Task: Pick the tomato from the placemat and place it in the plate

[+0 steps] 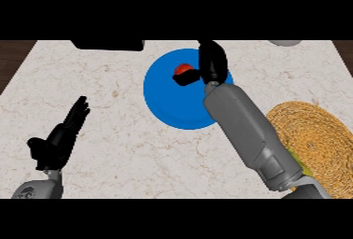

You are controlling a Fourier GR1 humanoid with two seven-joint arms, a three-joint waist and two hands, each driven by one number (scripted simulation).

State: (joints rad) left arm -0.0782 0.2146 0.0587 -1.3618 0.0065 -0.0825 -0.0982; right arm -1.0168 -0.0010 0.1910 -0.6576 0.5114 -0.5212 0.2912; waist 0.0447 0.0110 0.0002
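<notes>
A small red tomato shows over the upper middle of the blue plate. My right hand reaches over the plate, its thumb and fingers spread open beside the tomato, not pinching it. I cannot tell whether the tomato touches the plate. The round woven straw placemat lies at the right, partly hidden by my right forearm. My left hand rests at the lower left, fingers straight, holding nothing.
A black object sits at the counter's far edge, upper left. A pale round object shows at the top right. Dark wood floor borders the marble counter at both upper corners.
</notes>
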